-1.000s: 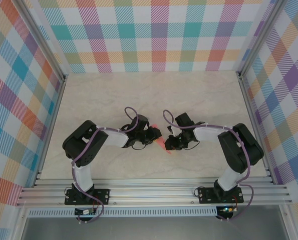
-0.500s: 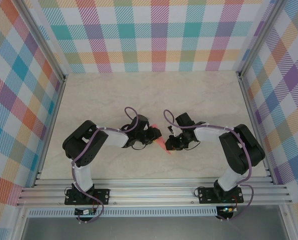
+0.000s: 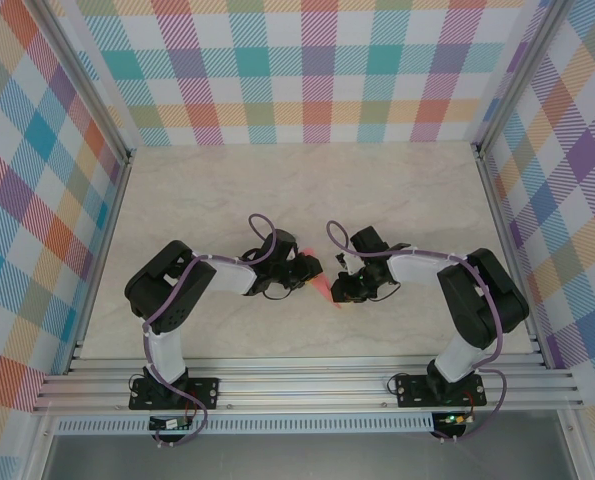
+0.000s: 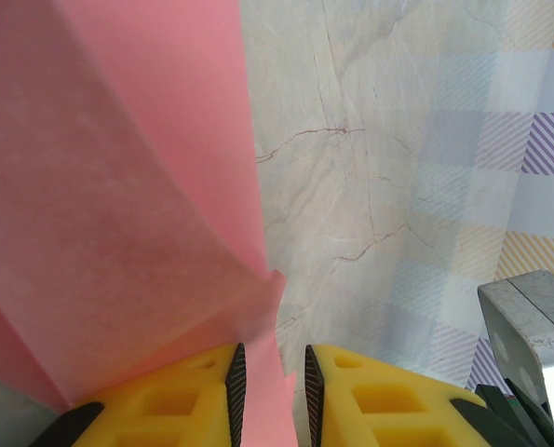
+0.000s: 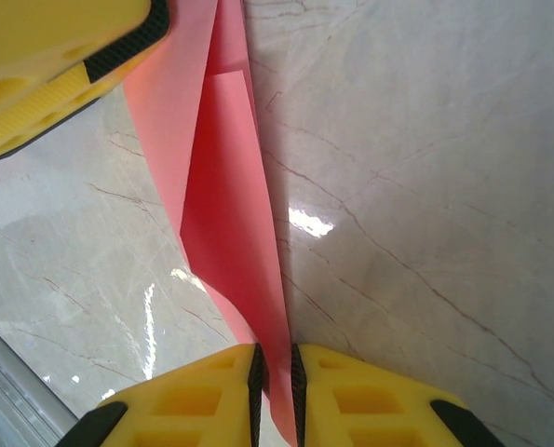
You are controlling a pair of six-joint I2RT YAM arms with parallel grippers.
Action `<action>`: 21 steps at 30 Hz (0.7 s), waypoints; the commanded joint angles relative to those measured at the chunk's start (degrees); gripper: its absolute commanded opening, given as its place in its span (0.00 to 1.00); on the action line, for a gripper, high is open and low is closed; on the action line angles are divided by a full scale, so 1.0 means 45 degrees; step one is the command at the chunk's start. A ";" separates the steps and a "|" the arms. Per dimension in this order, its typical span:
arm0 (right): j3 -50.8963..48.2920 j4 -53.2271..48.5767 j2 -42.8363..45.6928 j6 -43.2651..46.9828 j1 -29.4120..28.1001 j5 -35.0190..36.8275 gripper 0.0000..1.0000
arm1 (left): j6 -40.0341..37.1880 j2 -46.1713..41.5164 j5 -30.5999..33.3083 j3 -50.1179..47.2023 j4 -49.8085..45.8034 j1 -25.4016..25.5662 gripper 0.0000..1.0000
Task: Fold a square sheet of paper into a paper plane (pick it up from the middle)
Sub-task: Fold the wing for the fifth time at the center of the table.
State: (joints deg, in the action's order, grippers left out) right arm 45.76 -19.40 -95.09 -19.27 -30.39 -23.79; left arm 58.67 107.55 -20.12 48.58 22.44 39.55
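Observation:
The salmon-pink paper plane point(image 3: 322, 288), a sheet folded into a narrow pointed shape, lies between my two grippers near the table's middle. My left gripper point(image 3: 310, 273) is part open over one end. In the left wrist view the paper point(image 4: 118, 233) runs down between the nearly closed jaws point(image 4: 269, 372), lying against the left pad with a thin gap on the right. My right gripper point(image 3: 340, 290) is part open around the other end. In the right wrist view the creased paper point(image 5: 225, 186) narrows into those jaws point(image 5: 274, 372), and the left gripper's yellow finger point(image 5: 53, 65) rests on its far end.
The marble-patterned tabletop point(image 3: 307, 190) stretches behind the grippers. Plaid walls point(image 3: 307, 70) and aluminium rails point(image 3: 307, 385) close the space in on all sides. Both arms' elbows point(image 3: 167, 280) point(image 3: 482, 290) sit low near the front corners.

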 commanded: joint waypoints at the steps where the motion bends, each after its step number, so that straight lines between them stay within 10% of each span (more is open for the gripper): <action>1: -0.0206 -0.0620 -0.0186 -0.0262 -0.0082 0.0325 0.18 | -0.0218 0.0222 0.0138 -0.0080 -0.0728 -0.0157 0.26; 21: -0.0244 -0.1485 0.1069 -0.1118 -0.0842 0.2827 0.18 | -0.0226 0.0320 0.0037 0.0004 -0.0840 -0.0195 0.26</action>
State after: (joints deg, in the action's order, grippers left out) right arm 45.36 -20.23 -92.55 -23.53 -34.04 -15.07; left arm 58.65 107.55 -20.14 48.58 22.37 39.44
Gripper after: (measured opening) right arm 0.172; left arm 0.259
